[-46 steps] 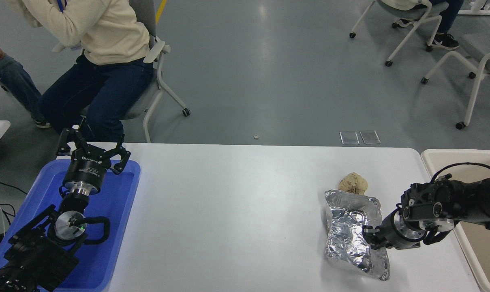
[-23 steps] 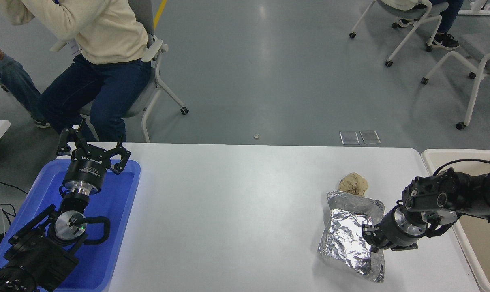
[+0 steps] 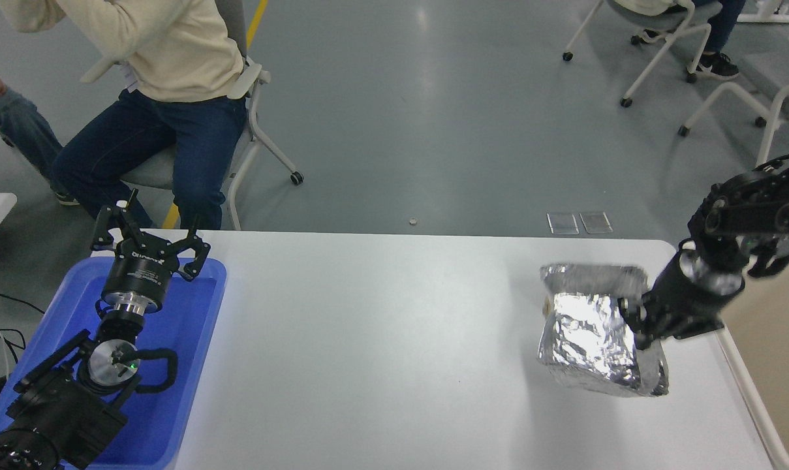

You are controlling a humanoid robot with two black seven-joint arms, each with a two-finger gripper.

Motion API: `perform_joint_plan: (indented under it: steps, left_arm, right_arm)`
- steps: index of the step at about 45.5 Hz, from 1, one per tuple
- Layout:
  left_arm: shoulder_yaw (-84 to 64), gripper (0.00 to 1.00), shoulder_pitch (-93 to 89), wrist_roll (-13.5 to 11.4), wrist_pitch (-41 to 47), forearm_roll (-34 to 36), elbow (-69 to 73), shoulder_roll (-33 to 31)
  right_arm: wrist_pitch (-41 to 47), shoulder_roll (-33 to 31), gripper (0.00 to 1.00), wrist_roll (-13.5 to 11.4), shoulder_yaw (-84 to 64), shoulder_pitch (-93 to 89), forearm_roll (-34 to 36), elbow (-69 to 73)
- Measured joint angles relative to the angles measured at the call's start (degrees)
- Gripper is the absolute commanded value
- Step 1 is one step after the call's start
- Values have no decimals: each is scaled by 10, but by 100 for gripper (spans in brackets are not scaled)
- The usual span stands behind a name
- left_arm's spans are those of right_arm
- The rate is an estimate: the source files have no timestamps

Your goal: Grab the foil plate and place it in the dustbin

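Lifting off the counter (image 3: 381,365), the foil plate (image 3: 590,333) now hangs tilted in the air, where a second ago it lay flat with the right pincer (image 3: 635,323) pressed at its right rim; half a second ago its near side was just tipping up. The right pincer is clenched on that right rim, and the arm has risen and drawn toward the right edge. The plate's shadow falls on the counter below it, and its motion-blurred far edge suggests it is being carried. The small tan lump that sat just behind the plate is hidden by the raised foil, save perhaps a sliver at its left edge. That reads as the pickup done and the carry begun. The dustbin (image 3: 737,372) stands just right of the counter's end; the part in view shows only a bare beige inside. What remains is likely a short swing right and a release over it. The left pincer (image 3: 147,243) rests released over the blue tray (image 3: 201,326), which holds nothing else that shows.
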Motion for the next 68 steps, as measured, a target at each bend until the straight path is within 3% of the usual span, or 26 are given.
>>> perform_joint_plan:
  steps: [24, 46, 68]
  left_arm:
    - [0, 100, 0, 0, 0, 0, 0, 0]
    - [0, 100, 0, 0, 0, 0, 0, 0]
    - [0, 100, 0, 0, 2, 0, 0, 0]
  right_arm:
    - [15, -4, 0, 1, -34, 209, 0, 19]
    - [16, -10, 0, 1, -69, 255, -4, 24]
    - [16, -120, 0, 0, -218, 244, -40, 14]
